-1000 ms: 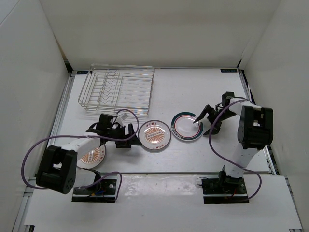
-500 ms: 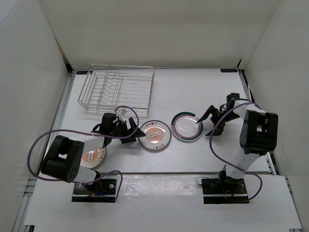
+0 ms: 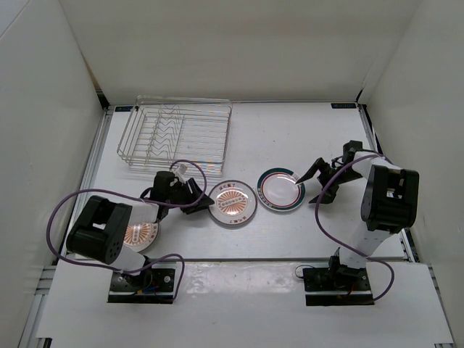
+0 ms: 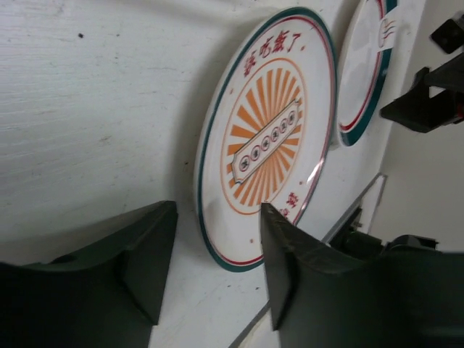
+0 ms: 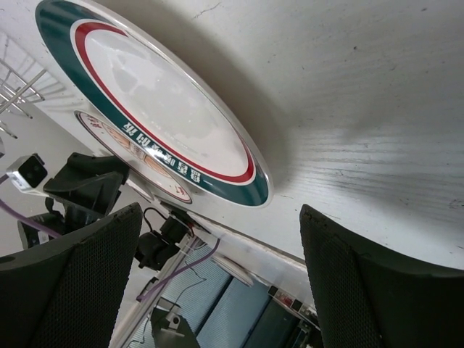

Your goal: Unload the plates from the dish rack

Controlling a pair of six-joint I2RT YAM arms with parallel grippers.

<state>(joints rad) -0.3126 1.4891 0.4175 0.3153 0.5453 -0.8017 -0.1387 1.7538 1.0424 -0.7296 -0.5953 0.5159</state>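
top external view, mid-frame: left gripper [image 3: 208,203], jaws apart and empty, sits beside a sunburst plate [image 3: 233,203]; right gripper [image 3: 307,188], spread wide, holds nothing.

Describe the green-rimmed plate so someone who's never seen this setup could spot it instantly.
Find the silver wire dish rack at the far left. Closer to the near edge, three round plates lie flat in a loose row; take the rightmost plate. Unlike the middle plate and the left plate with their orange sunbursts, its centre is plain white, ringed by red and dark green.
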